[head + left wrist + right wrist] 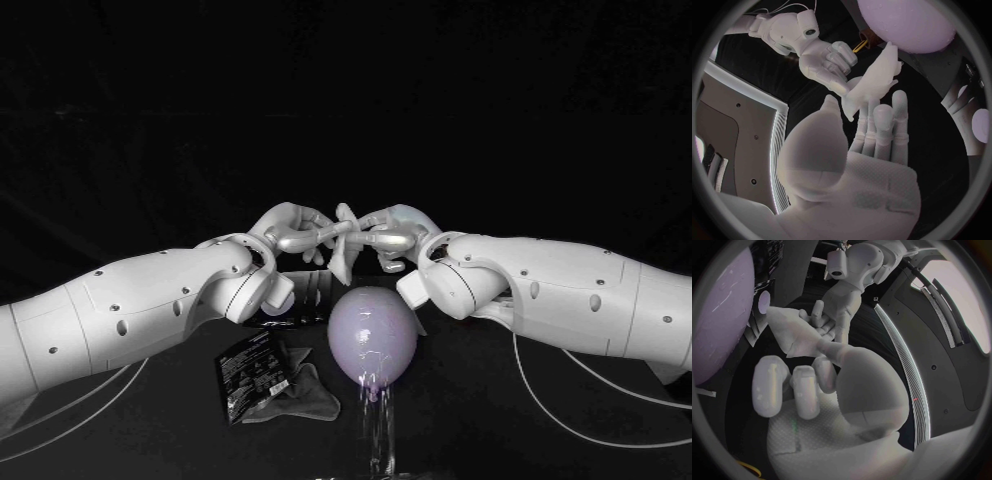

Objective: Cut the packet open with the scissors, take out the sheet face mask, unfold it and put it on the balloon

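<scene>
Black table (130,440) open nr front edge. Packet (248,378) lies flat front-left; contents can't tell. Lilac balloon (372,338) upright at centre, just beside pkt. Above & behind it my left hand (289,232) & right hand (387,232) meet, only the right pinching the pale, folded mask (343,250) w/ thumb & fingers.

White arms (130,305) (dark screw dots), silver hands (293,230).

On the black bench (476,400) lay a dark packet (248,372), touching a crumpled grey sheet (300,398); a clear stand (378,430) stood just beside.
</scene>
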Tool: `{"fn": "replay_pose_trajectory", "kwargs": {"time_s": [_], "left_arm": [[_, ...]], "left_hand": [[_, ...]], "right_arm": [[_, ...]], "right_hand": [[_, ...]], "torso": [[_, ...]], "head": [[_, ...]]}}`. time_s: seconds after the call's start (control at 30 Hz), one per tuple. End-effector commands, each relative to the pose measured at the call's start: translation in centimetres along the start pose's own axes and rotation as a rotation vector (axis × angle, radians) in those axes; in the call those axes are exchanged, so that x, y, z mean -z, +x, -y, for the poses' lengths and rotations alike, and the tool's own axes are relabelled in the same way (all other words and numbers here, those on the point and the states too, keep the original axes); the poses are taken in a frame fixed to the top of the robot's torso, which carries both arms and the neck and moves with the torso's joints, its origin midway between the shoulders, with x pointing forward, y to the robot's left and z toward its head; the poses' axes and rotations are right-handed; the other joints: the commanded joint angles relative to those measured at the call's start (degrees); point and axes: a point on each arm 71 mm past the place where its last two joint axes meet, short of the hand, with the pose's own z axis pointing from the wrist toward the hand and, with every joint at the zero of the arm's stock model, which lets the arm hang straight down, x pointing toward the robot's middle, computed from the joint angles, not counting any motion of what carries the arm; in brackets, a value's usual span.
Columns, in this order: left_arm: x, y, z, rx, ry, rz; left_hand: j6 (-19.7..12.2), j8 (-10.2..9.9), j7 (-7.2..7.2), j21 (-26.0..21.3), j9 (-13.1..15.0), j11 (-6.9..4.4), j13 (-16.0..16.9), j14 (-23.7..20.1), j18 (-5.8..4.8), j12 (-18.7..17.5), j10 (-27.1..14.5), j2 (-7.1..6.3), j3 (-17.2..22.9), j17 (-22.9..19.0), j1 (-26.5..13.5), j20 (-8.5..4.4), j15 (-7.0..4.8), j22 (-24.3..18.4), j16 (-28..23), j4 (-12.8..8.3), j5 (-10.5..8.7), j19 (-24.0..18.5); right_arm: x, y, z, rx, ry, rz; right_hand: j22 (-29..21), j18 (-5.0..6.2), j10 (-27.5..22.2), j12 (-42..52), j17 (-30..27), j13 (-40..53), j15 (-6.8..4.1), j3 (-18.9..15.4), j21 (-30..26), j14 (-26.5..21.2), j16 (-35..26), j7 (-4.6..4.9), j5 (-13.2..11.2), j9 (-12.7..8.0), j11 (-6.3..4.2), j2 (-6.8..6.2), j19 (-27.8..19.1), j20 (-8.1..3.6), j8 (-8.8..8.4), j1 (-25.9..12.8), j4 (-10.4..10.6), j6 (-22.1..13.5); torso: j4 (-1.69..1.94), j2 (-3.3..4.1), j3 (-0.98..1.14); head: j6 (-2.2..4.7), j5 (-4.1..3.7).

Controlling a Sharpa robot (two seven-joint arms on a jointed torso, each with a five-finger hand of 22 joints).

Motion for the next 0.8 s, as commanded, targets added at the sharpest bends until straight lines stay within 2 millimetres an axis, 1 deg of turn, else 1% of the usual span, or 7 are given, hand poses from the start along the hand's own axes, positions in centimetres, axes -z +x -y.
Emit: {"fn": "replay_pose_trajectory", "kwargs": {"time_s": [0.03, 0.3, 0.33, 0.37, 0.53, 0.63, 0.8], "left_arm": [[-0.04, 0.24, 0.3, -0.006, 0.015, -0.008], [-0.04, 0.41, 0.58, -0.004, 0.045, -0.014], [-0.03, 0.43, 0.61, -0.003, 0.049, -0.016], [-0.03, 0.44, 0.64, -0.002, 0.052, -0.017], [0.01, 0.38, 0.71, 0.012, 0.067, -0.018], [0.05, 0.29, 0.74, 0.021, 0.075, -0.014], [0.09, 0.07, 0.71, 0.038, 0.081, -0.004]], "left_hand": [[-0.4, -0.5, 0.07, -0.1, -0.2, 0.17, -0.2, -0.4, 0.7, -0.4, -0.5, 0.1, -0.2, -0.3, 0.4, 0.11, -0.08, 0.0, -0.2, 0.0, 0.09, -0.4], [1.0, -0.4, -0.48, -0.2, -0.6, -0.15, -0.9, -0.7, 0.82, -1.2, -0.2, 2.17, 0.5, -0.4, 1.7, 0.31, -0.25, 0.0, -0.2, -0.2, 0.08, -0.7], [1.8, -0.4, -0.92, -0.2, -0.8, -0.51, -1.3, -0.8, 0.87, -1.7, 0.2, 3.89, 1.1, -0.5, 3.6, 0.3, -0.52, 0.0, -0.2, -0.4, 0.11, -0.7], [1.8, -0.4, -0.95, -0.2, -0.9, -0.53, -1.3, -0.8, 0.87, -1.7, 0.2, 3.97, 1.2, -0.5, 3.7, 0.29, -0.54, 0.0, -0.2, -0.4, 0.11, -0.7], [3.5, -1.9, -2.19, -0.2, -2.4, -1.56, -3.3, -1.0, 0.89, -4.6, 1.6, 9.16, 6.3, -0.8, 13.0, 0.0, -1.57, 0.2, -0.3, -0.7, 0.13, -1.0], [4.3, -2.4, -2.52, 0.0, -3.0, -1.85, -4.3, -1.0, 0.88, -6.0, 2.6, 10.15, 9.3, -0.8, 16.4, -0.15, -1.8, 0.3, -0.3, -0.8, 0.18, -1.1], [5.2, -2.7, -2.54, 0.6, -3.5, -1.95, -6.0, -0.8, 0.86, -8.3, 4.7, 9.73, 14.9, -0.4, 20.0, -0.47, -1.93, 0.8, -0.1, -0.6, 0.15, -1.3]], "right_arm": [[-0.03, 0.31, -0.1, 0.014, -0.01, -0.028], [-0.09, 0.38, -0.07, 0.019, -0.009, -0.03], [-0.1, 0.37, -0.07, 0.019, -0.009, -0.029], [-0.1, 0.37, -0.06, 0.02, -0.009, -0.028], [-0.11, 0.23, -0.01, 0.022, -0.009, -0.024], [-0.1, 0.14, 0.02, 0.024, -0.008, -0.021], [-0.09, -0.05, 0.08, 0.028, -0.007, -0.017]], "right_hand": [[10.9, 0.18, 0.4, 0.4, 9.6, 1.8, -0.47, 0.2, 0.0, 3.9, 0.3, 0.0, 0.3, 2.3, 0.14, 0.55, 0.0, -0.18, 1.3, -0.2, -0.1, 0.3], [10.9, 0.18, 0.4, 0.4, 9.6, 1.8, -0.47, 0.2, 0.0, 3.9, 0.3, 0.0, 0.3, 2.3, 0.14, 0.55, 0.0, -0.18, 1.3, -0.2, -0.1, 0.3], [10.9, 0.18, 0.4, 0.4, 9.6, 1.8, -0.47, 0.2, 0.0, 3.9, 0.3, 0.0, 0.3, 2.3, 0.14, 0.55, 0.0, -0.18, 1.3, -0.2, -0.1, 0.3], [10.9, 0.18, 0.4, 0.4, 9.6, 1.8, -0.47, 0.2, 0.0, 3.9, 0.3, 0.0, 0.3, 2.3, 0.14, 0.55, 0.0, -0.18, 1.3, -0.2, -0.1, 0.3], [10.9, 0.18, 0.4, 0.4, 9.6, 1.8, -0.47, 0.2, 0.0, 3.9, 0.3, 0.0, 0.3, 2.3, 0.14, 0.55, 0.0, -0.18, 1.3, -0.2, -0.1, 0.3], [10.9, 0.18, 0.4, 0.4, 9.6, 1.8, -0.47, 0.2, 0.0, 3.9, 0.3, 0.0, 0.3, 2.3, 0.14, 0.55, 0.0, -0.18, 1.3, -0.2, -0.1, 0.3], [10.9, 0.18, 0.4, 0.4, 9.6, 1.8, -0.47, 0.2, 0.0, 3.9, 0.3, 0.0, 0.3, 2.3, 0.14, 0.55, 0.0, -0.18, 1.3, -0.2, -0.1, 0.3]], "torso": [[-0.02, 0.01, 0.0], [0.01, -0.01, 0.0], [0.01, -0.01, 0.01], [0.0, -0.02, 0.01], [0.0, 0.0, -0.01], [0.0, 0.0, -0.01], [-0.01, -0.01, -0.01]], "head": [[-0.06, 0.03], [-0.1, 0.04], [-0.11, 0.05], [-0.06, 0.07], [-0.04, 0.09], [-0.04, 0.09], [-0.03, 0.06]]}}
